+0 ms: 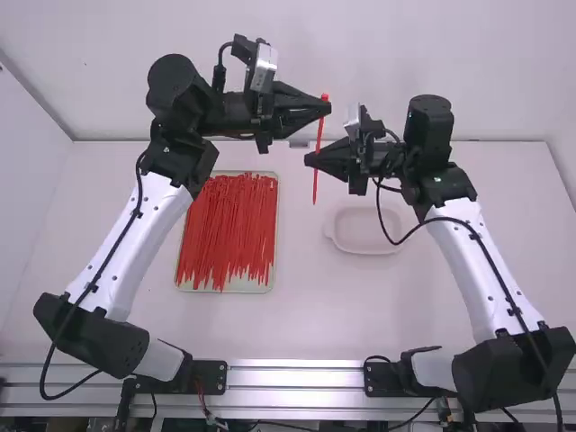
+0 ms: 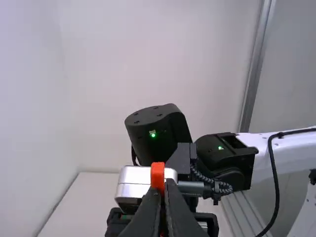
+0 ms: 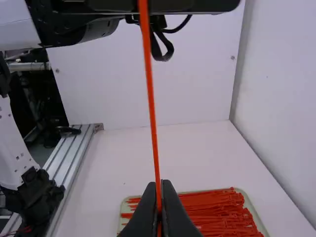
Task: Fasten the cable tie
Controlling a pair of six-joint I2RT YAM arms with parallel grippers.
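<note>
Table: white table (image 1: 297,315) enclosed by plain white walls.
Tray: pale tray (image 1: 227,290) left of centre in the high view, filled with a heap of red spare ties (image 1: 229,229).
Dish: shallow white dish (image 1: 360,250) right of the tray, well apart from it.
Cable tie: a single red cable tie (image 1: 319,135) is held in the air above the gap between tray and dish. It hangs nearly upright with its head at the top.
Left fingers: left fingers (image 1: 315,108) at upper centre are pressed together on the tie's head.
Right fingers: right fingers (image 1: 317,158), just below, pinch the strap partway down, and its tail hangs free beneath them.
</note>
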